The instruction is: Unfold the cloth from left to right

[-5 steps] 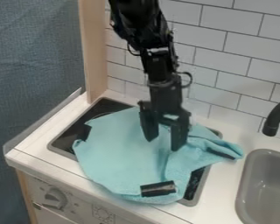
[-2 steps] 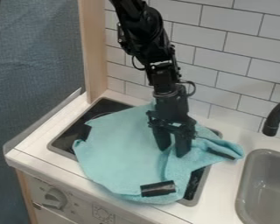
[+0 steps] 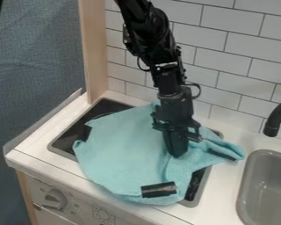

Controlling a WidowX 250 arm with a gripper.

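The light blue cloth point(image 3: 122, 151) lies spread over the dark stove top, with a raised fold running down its right part and a bunched corner at the far right. At that fold, right of the cloth's middle, my gripper point(image 3: 177, 154) points down with its fingers together, shut on the cloth at their tips. The fabric right at the tips is partly hidden by the fingers.
The dark stove top point(image 3: 68, 141) shows left of the cloth. A black patch point(image 3: 158, 189) lies at the cloth's front edge. At the right are a grey sink point(image 3: 266, 193) and a black faucet point(image 3: 276, 118); a tiled wall point(image 3: 225, 57) stands behind.
My gripper has moved right and slightly down onto the fold, and its fingers, earlier apart, have come together. The cloth lies much as before.
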